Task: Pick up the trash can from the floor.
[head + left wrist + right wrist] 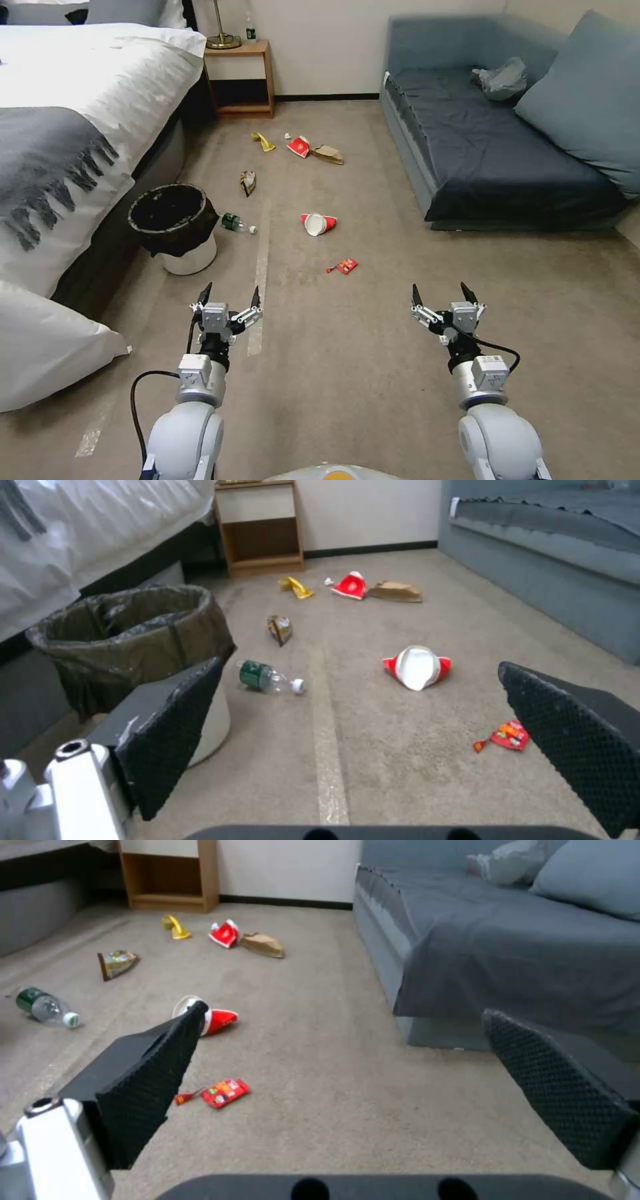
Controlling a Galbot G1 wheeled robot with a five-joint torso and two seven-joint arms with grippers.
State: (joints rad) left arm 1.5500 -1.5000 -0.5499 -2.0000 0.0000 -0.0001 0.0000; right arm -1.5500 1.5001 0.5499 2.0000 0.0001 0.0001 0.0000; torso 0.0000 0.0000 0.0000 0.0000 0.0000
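Both pincers are held out low over the floor (373, 373), side by side and well apart; the left pincer (228, 298) is spread wide with nothing between its fingers (170, 730), and the right pincer (445, 295) is likewise spread wide and empty, its fingers (150, 1080) touching nothing. The trash can (177, 230) is seen standing upright on the floor just beside the bed (80, 133), ahead of the left pincer and to its left; its long axis runs vertically and its dark mouth is turned upward, with the black bag liner (127, 635) folded over the rim; the can's white body is visible below the liner. A green bottle (237, 223) is laid on its side just beside the can, near the pale tape strip (259, 280); a red-and-white cup (318, 223) and a small red wrapper (343, 267) are scattered farther right.
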